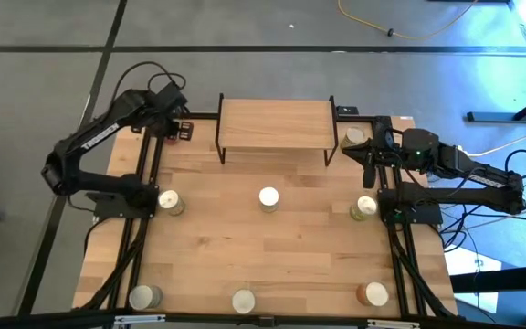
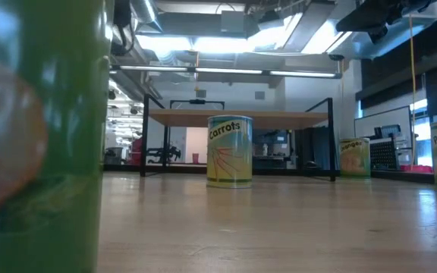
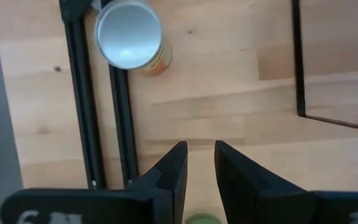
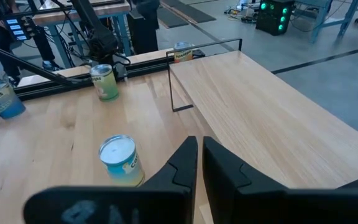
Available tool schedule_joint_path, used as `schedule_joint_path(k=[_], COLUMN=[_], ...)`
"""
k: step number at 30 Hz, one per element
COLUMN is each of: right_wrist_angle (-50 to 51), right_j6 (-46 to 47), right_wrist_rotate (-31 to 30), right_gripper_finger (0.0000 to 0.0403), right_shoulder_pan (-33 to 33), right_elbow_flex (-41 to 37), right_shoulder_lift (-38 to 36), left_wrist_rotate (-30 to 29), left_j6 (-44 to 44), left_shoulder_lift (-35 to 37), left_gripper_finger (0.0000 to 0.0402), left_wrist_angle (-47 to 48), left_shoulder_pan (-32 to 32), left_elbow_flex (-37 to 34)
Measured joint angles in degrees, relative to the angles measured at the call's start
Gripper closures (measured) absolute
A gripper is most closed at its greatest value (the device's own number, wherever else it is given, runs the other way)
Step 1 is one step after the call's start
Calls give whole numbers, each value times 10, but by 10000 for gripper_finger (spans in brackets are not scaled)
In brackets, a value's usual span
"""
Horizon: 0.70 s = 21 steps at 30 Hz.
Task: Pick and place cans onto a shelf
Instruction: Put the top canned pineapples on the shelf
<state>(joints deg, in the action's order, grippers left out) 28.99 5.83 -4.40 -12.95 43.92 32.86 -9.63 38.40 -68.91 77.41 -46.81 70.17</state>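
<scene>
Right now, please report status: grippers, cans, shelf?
Left gripper and right gripper both empty, beside the shelf. Shelf top bare. Carrots can untouched mid-table. Nothing blocking.

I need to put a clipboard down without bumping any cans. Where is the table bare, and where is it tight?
The widest bare patch lies between the middle can and the front-row cans. The shelf top board is bare too. It is tight at the back corners, where the left gripper and right gripper sit beside the shelf near cans.
</scene>
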Motion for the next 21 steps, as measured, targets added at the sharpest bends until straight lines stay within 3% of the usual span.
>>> schedule_joint_path(k=[10, 21], right_wrist_angle=[0, 0], right_j6=[1, 16], right_wrist_rotate=[0, 0], right_gripper_finger=[374, 374], right_shoulder_pan=[0, 0], right_elbow_flex=[0, 0], right_shoulder_lift=[0, 0], left_wrist_rotate=[23, 72], left_j6=[-9, -58], left_shoulder_lift=[-70, -140], left_gripper_finger=[328, 328], left_wrist_angle=[-5, -78], left_shoulder_pan=[-85, -150], left_elbow_flex=[0, 0])
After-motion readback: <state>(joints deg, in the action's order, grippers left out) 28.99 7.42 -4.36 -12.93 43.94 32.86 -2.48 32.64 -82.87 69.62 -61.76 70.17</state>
